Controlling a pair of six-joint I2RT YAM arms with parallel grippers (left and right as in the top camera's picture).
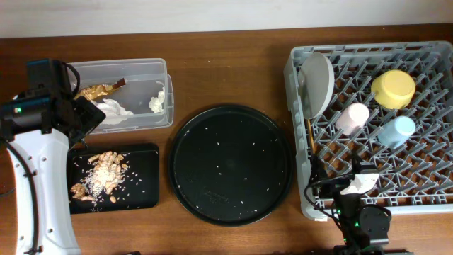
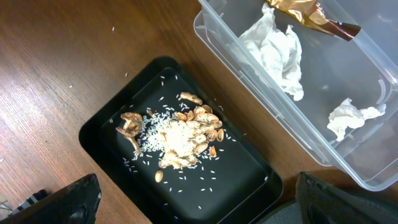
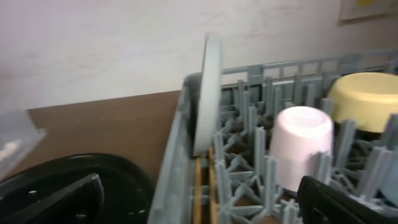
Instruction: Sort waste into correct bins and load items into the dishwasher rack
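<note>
1. Rack (image 1: 425, 170): stands just right of the round tray (image 1: 230, 152), close to it but not touching.
2. Round tray: centre of the table, carrying only scattered white specks (image 1: 225, 172).
3. Tub (image 1: 134, 71): left of the round tray, toward its far side.
4. Rectangular tray (image 1: 141, 177): left of the round tray, toward its near side.
5. Left gripper (image 2: 196, 186): left of the round tray, above the rectangular tray; fingers spread wide, holding nothing.
6. Right gripper (image 3: 199, 193): right of the round tray, at the rack's near edge; fingers spread wide, holding nothing.
7. Plate (image 1: 317, 81): on edge in the rack, along the wall nearest the round tray.
8. Bowl (image 1: 393, 88): mouth down in the rack, farther from the round tray than the plate.
9. Pink cup (image 1: 352, 117): mouth down among the pegs, between the plate and the blue cup (image 1: 396, 131).
10. Tissues (image 1: 113, 108): two crumpled clumps inside the tub.
11. Wrapper (image 1: 99, 91): inside the tub, at the end farthest from the round tray.
12. Food scraps (image 1: 105, 172): heaped in the rectangular tray.
13. Chopsticks (image 3: 200, 186): lying low in the rack beside the plate.
</note>
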